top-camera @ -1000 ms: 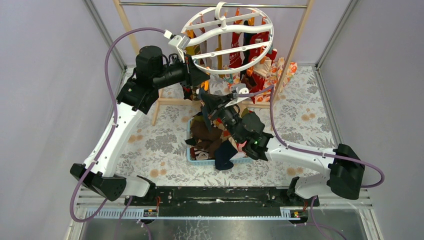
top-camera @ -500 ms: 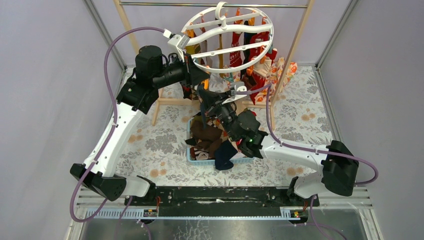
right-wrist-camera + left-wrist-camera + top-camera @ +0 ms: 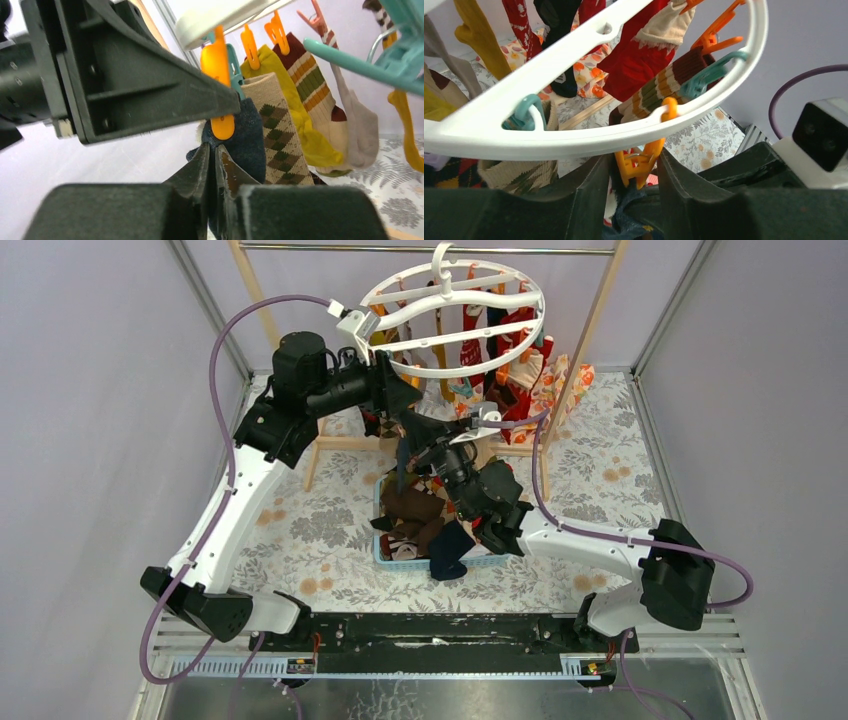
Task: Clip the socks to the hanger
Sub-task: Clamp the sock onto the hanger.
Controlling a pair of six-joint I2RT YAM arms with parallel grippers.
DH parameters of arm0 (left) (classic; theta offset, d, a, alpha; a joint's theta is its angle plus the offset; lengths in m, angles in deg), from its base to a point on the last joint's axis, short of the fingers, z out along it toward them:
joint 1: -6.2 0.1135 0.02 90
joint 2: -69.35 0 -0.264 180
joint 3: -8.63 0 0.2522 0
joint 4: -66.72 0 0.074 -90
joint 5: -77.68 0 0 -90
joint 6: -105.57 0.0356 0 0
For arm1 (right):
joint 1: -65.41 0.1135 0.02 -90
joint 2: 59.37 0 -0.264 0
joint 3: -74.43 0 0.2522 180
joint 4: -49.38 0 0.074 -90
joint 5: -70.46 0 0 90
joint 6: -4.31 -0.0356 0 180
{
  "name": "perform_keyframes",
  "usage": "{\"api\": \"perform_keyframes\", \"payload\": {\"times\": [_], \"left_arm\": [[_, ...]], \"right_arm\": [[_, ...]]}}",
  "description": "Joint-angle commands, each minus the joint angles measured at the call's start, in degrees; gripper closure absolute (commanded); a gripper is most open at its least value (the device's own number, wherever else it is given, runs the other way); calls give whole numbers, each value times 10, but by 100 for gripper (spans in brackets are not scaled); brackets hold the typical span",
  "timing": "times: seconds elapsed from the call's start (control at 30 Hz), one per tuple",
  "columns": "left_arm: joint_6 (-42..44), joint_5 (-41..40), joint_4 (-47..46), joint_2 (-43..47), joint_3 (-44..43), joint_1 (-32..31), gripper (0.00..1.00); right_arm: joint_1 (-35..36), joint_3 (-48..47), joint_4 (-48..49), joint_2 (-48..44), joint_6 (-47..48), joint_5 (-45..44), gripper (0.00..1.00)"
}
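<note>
The white oval hanger (image 3: 455, 320) hangs from the rod with several socks clipped on, among them a red one (image 3: 634, 60) and a striped one (image 3: 659, 90). My left gripper (image 3: 395, 390) is opening around an orange clip (image 3: 640, 162) under the hanger's near rim (image 3: 574, 135). My right gripper (image 3: 418, 437) is shut on a dark navy sock (image 3: 250, 140) and holds its top edge against that clip's lower end (image 3: 222, 127). The sock also shows below the clip in the left wrist view (image 3: 629, 215). A beige argyle sock (image 3: 277, 135) hangs right beside it.
A blue basket (image 3: 400, 560) under the right arm holds more socks, with a dark one (image 3: 450, 552) draped over its front edge. The wooden-framed rack (image 3: 255, 290) and its metal rod (image 3: 330, 248) stand at the back. An orange floral cloth (image 3: 562, 380) lies at the back right.
My right gripper has moved up and left with the navy sock, up to the clip at the left gripper. The hanger has tipped slightly. The left arm barely moved.
</note>
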State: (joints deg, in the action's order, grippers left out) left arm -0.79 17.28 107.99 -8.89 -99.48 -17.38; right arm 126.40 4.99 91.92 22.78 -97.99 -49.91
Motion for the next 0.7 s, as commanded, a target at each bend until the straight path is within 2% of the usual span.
{"api": "perform_keyframes", "payload": {"times": [0.0,0.17,0.3,0.37,0.43,0.67], "left_arm": [[6,8,15,8,1,-2,53],[10,2,18,11,2,-2,50],[18,-9,21,11,1,-1,53],[23,-16,21,12,1,-1,54],[27,-22,22,12,1,-1,54],[29,-38,21,11,-2,-1,53]], "right_arm": [[-3,-36,74,-4,-15,-20,84],[-3,-32,59,-10,-25,-19,54],[-4,-10,25,-34,-34,-9,22],[-3,7,1,-60,-39,-3,14],[-3,31,-21,-83,-50,1,9],[-18,114,-96,-203,-88,75,5]]}}
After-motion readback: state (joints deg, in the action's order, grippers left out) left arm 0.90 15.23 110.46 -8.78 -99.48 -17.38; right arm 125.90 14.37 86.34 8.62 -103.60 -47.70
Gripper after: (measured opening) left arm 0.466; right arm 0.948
